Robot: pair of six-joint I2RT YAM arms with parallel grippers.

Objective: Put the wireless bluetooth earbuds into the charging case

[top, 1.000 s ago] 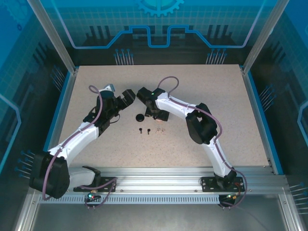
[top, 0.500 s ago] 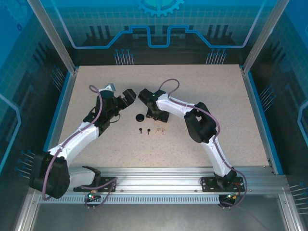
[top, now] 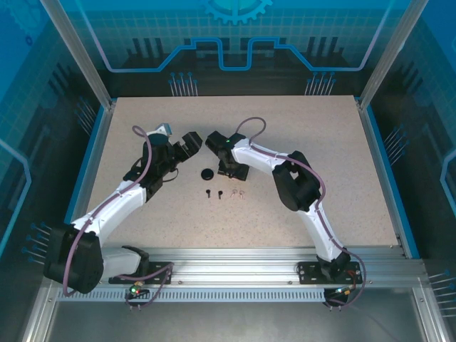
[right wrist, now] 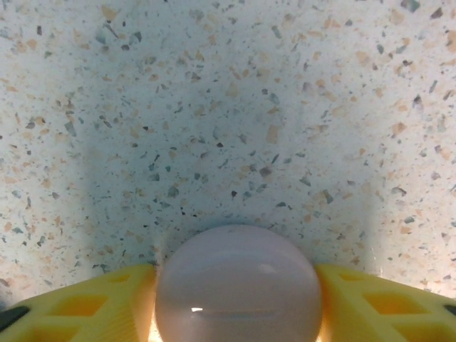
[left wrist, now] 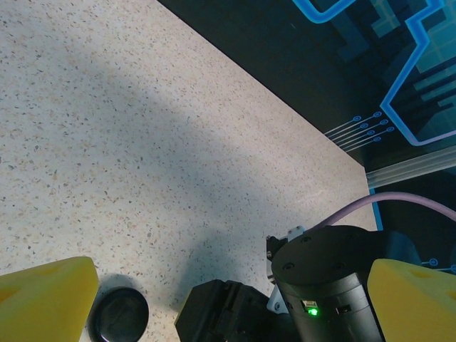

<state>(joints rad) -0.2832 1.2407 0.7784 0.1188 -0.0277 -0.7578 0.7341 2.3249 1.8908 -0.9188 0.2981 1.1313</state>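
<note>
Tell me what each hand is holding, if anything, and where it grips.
The right hand clasps the pale round case by its two opposite sides. The left hand is open, holding nothing.

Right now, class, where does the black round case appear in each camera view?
Top external: black round case mid-table, between the two arms.
Left wrist: the case, bottom left edge.
Right wrist: a pale case, bottom centre.
Shared landmark, top external and left wrist: the right arm's green light.

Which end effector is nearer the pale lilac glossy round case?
Right. The right end effector straddles the pale lilac glossy round case, one finger each side; the left end effector hangs open, off to its left.
</note>
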